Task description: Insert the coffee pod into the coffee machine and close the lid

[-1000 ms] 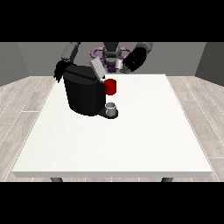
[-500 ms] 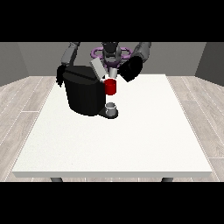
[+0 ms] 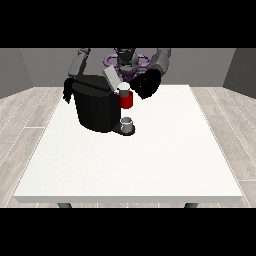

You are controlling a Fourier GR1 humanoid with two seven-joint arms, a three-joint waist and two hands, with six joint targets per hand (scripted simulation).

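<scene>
Front view was used, and a big white bench [image 3: 130, 160] was seen with the robot small at the top. A black coffee machine [image 3: 97, 107] was placed at the back of the bench, just left of centre. Its grey lid [image 3: 111, 78] was tipped up and back, so the machine was left open. A small grey cup [image 3: 127, 123] was set on the low tray at the front of the machine.

A pale coffee pod [image 3: 126, 98], above the machine's red pod holder, was seen just beside the machine's upper right corner, above the grey cup. The pod was not yet put inside the machine.

The robot hand at the view's right [image 3: 146, 84] was held close to the pod, on its right side. It was seen only as a dark shape, so it could not be told whether its fingers were curled round the pod or only near it.

The robot hand at the view's left [image 3: 67, 92] was held at the machine's left edge, near the top. Its fingers were pointed down beside the black body. Whether they were touching the machine, and how far they were open, could not be told.
</scene>
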